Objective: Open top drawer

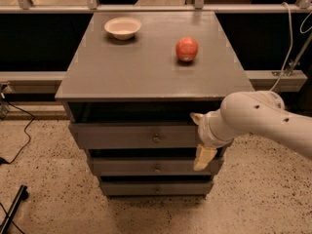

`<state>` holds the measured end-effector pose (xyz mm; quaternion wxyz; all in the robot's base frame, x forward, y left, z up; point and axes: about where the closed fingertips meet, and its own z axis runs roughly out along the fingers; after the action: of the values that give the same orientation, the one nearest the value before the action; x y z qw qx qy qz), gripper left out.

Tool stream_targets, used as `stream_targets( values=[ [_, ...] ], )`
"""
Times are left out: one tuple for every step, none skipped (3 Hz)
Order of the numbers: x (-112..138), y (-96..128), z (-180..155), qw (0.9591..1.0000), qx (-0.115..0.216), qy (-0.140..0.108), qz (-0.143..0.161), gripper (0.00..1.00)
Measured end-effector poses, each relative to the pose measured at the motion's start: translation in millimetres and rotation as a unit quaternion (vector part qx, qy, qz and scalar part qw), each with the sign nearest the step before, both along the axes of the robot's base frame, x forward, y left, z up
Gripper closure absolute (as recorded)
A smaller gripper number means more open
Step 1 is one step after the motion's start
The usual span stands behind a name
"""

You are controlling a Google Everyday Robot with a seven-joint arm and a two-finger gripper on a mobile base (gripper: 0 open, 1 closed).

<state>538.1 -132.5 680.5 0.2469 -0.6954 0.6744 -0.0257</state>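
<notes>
Camera view is showing you the hand [198, 140] hanging at the right end of the top drawer [131, 136], its two fingers [204, 157] standing apart, one above the other, and gripping nothing. The white arm [263, 118] is reaching in from the right and covering that corner, so whether the hand is touching the drawer front is hard to say; it is probably just off it.

The drawer is sitting shut or nearly so, right under the tabletop [146, 77], and its small knob [156, 138] is lying at the centre of the front, well to the left of the hand. You are needing a sideways move before any pull.

Here is what is worrying me. The lower finger is drooping toward the second drawer [146, 166], so a low approach could be catching the wrong front. The knob is small, so fingers closing off-centre could be slipping off it. A jerky pull could be rocking the cabinet and rolling the red fruit [187, 49], well to the right of the bowl [122, 27], off the edge.
</notes>
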Motion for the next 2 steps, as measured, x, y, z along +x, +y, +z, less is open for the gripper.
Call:
stream_targets(
  values=[
    [18.4, -1.5, -9.0, 0.9996, -0.016, 0.018, 0.012, 0.00],
    [29.8, -2.1, -18.8, 0.9986, -0.030, 0.037, 0.021, 0.00]
  ],
)
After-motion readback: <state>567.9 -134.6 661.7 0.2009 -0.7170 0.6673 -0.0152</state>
